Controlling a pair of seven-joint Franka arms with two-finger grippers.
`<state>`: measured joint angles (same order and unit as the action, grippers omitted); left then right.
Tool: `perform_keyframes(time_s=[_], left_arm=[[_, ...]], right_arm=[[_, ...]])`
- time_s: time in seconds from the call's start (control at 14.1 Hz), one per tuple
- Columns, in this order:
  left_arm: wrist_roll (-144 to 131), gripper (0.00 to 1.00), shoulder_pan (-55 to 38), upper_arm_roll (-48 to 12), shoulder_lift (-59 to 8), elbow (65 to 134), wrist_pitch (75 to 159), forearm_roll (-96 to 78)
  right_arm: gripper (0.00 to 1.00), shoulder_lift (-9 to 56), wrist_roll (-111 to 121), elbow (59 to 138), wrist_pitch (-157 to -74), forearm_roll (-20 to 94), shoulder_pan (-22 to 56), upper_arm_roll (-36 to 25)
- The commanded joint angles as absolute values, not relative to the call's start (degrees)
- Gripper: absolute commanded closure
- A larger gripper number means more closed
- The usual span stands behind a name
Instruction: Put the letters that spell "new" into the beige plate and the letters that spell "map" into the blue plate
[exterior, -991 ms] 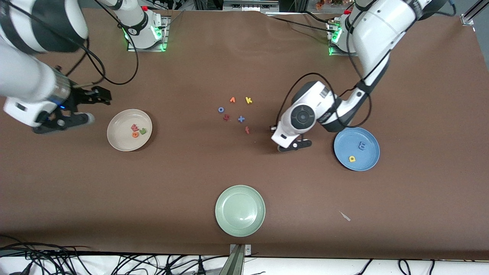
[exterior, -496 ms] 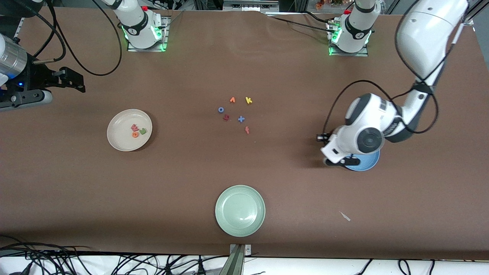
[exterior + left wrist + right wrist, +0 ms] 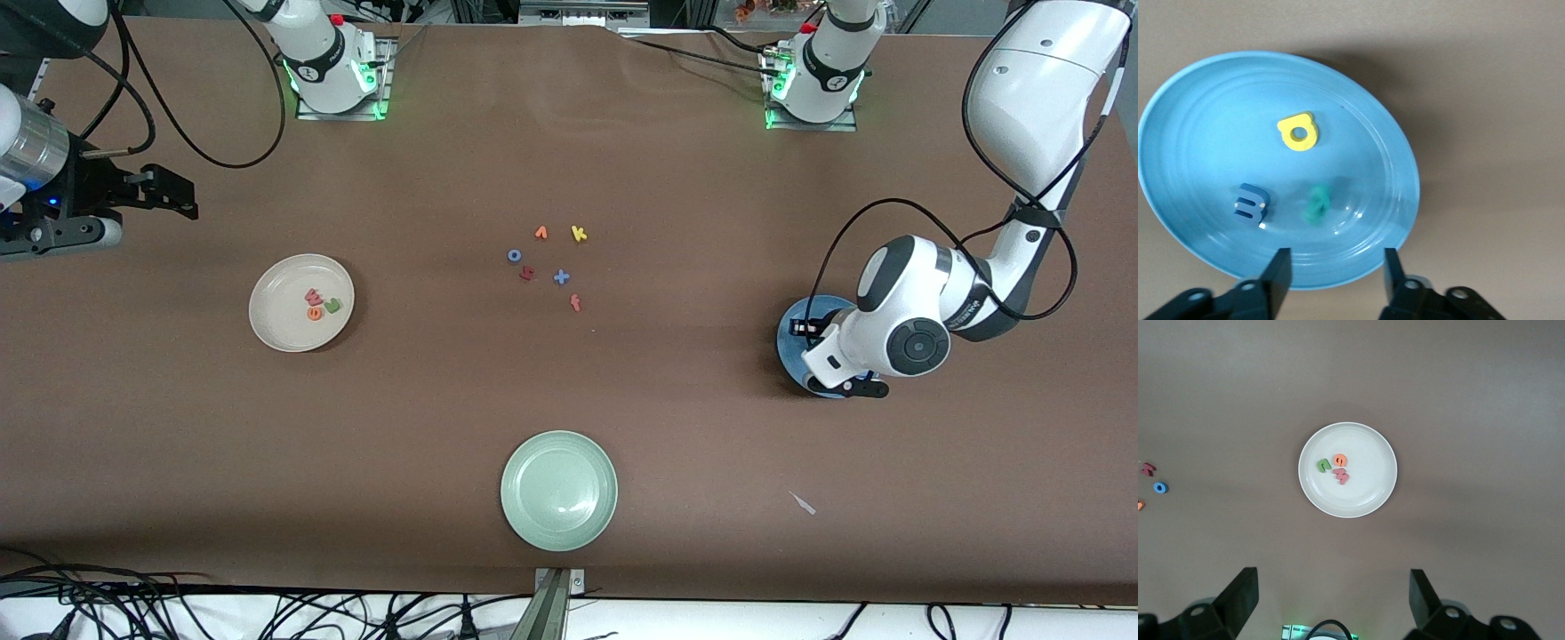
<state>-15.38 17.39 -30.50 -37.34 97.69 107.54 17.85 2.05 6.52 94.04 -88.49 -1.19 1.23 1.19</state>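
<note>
The blue plate (image 3: 787,331) sits toward the left arm's end of the table, mostly hidden by that arm's wrist in the front view. The left wrist view shows the plate (image 3: 1211,120) with a yellow "a" (image 3: 1298,131), a blue "m" (image 3: 1250,203) and a blurred teal "p" (image 3: 1317,204) inside its rim. My left gripper (image 3: 1335,267) hangs over the plate, open and holding nothing. The beige plate (image 3: 276,298) holds the pinkish "w" (image 3: 313,296), orange "e" (image 3: 314,313) and green "n" (image 3: 332,306). My right gripper (image 3: 178,194) waits open, high over the right arm's end of the table.
A pale green plate (image 3: 558,490) stands nearest the front camera. Loose letters lie mid-table: orange "v" (image 3: 540,233), yellow "k" (image 3: 579,234), blue "o" (image 3: 514,256), blue "x" (image 3: 561,277), red "f" (image 3: 575,303). A small pale scrap (image 3: 804,504) lies by the green plate.
My left arm swung from mid-table to over the blue plate and its gripper opened; the teal "p" now shows in the plate. My right arm drew back from the beige plate.
</note>
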Motion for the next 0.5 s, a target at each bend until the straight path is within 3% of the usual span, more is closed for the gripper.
perform_keyframes(time_s=[0.0,0.21,0.42], left_arm=[[-14.15,0.0,16.96,-31.64,-32.98,97.12,104.94,19.16],[-14.06,0.0,16.88,-32.52,-25.34,92.49,101.88,18.11],[-13.98,0.0,16.96,-33.84,-22.33,82.13,97.23,18.11]], right_arm=[[0.0,-0.62,2.74,96.59,-89.39,-2.2,-0.96,3.43],[0.0,-0.53,-0.79,96.33,-89.65,-2.37,-2.28,3.51],[0.0,-0.18,-0.7,94.4,-89.21,-2.9,-2.46,4.66]])
